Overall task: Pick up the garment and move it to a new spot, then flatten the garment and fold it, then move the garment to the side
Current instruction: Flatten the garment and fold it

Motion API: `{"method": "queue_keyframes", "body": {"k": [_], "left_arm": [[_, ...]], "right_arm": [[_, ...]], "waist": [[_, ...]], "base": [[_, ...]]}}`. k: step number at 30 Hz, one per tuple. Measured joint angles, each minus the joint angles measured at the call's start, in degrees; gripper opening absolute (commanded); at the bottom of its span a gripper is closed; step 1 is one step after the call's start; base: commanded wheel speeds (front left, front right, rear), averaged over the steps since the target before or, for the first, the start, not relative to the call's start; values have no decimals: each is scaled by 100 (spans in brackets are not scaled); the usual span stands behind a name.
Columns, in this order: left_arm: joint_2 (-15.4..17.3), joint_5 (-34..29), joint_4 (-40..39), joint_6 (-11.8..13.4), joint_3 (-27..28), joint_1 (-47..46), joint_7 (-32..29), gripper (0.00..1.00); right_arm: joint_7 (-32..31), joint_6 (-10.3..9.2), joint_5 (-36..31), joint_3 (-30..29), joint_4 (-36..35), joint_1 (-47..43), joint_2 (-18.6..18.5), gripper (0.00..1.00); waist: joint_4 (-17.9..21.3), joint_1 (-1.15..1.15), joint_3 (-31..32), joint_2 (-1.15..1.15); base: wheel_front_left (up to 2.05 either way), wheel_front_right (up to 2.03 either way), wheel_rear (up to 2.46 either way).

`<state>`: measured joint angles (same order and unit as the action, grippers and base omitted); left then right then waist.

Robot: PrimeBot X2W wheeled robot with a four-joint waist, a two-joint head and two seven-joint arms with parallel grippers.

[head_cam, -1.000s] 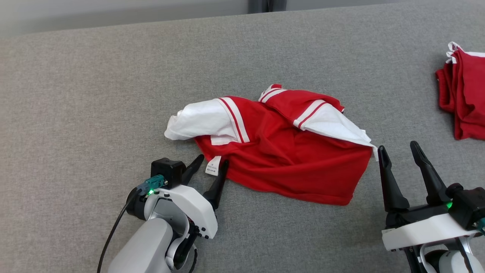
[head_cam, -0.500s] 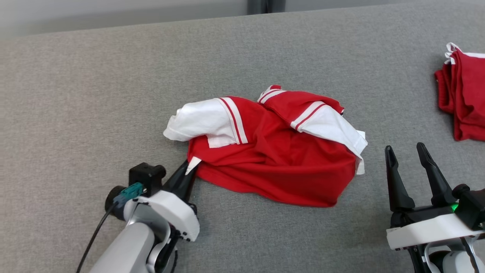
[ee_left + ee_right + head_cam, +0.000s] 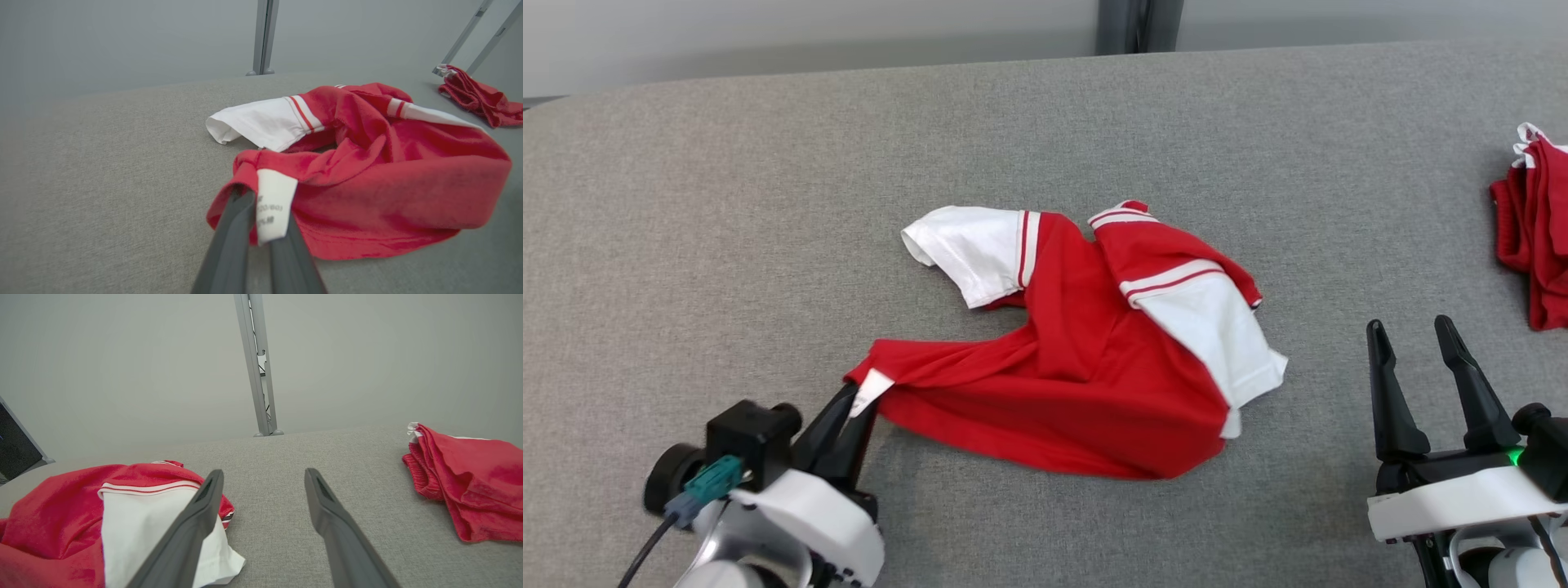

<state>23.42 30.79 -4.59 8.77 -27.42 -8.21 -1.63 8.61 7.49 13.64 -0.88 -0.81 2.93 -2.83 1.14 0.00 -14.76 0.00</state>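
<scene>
The garment (image 3: 1086, 359) is a crumpled red shirt with white sleeves, lying mid-table; it also shows in the left wrist view (image 3: 384, 171) and the right wrist view (image 3: 61, 506). My left gripper (image 3: 854, 400) is shut on the garment's near-left hem corner, beside its white label (image 3: 271, 204). That corner is stretched toward me and to the left. My right gripper (image 3: 1413, 343) stands open to the right of the garment, a short gap from its white sleeve (image 3: 1217, 335), with nothing between its fingers.
A second red cloth pile (image 3: 1535, 229) lies at the table's right edge, also in the right wrist view (image 3: 470, 482). The grey fabric table (image 3: 727, 204) has bare room to the left and behind. A metal post (image 3: 257, 367) stands behind the table.
My left gripper closed on the hem corner by the label and pulled it left and toward me, stretching the garment out. The camera shifted slightly. My right gripper stayed open.
</scene>
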Motion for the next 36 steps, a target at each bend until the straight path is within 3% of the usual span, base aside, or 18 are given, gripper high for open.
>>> {"method": "queue_keyframes", "body": {"k": [6, 12, 13, 14, 15, 20, 24, 36], "left_arm": [[275, 253, -500, 443, 342, 682, -343, 0], [-93, 595, 222, 347, 357, 843, -48, 0], [-192, 687, 378, 310, 371, 842, 63, 22], [-254, 691, 554, 280, 341, 838, 126, 51], [-316, 708, 701, 230, 336, 838, 224, 100], [-610, 721, 1114, 98, 404, 749, 887, 100], [-665, 531, 1139, 91, 459, 643, 1361, 100], [-592, -211, 681, 467, 888, 458, 1652, 100]], "right_arm": [[0, 0, 51, -42, 43, -11, 0, 100], [0, 0, 80, -23, 119, -7, 1, 100], [0, 0, 80, -23, 127, -5, 0, 100], [0, 0, 80, -18, 131, -3, 1, 100], [0, 0, 80, -23, 137, -3, 1, 100], [-11, 0, 78, -29, 138, -22, 0, 100], [-41, 0, 46, -43, 131, -101, 1, 100], [-259, 0, -167, -44, -14, -286, 1, 100]], "waist": [[-18, 0, 72, 0], [14, 0, 128, 0], [16, 0, 140, 0], [20, 0, 155, 0], [23, 0, 172, 0], [18, 0, 298, 0], [-12, 0, 442, 0], [-177, 0, 932, 0]], "base": [[0, 0, 0], [0, 0, 0], [0, 0, 0], [0, 0, 0], [0, 0, 0], [0, 0, 0], [0, 0, 0], [0, 0, 0]]}}
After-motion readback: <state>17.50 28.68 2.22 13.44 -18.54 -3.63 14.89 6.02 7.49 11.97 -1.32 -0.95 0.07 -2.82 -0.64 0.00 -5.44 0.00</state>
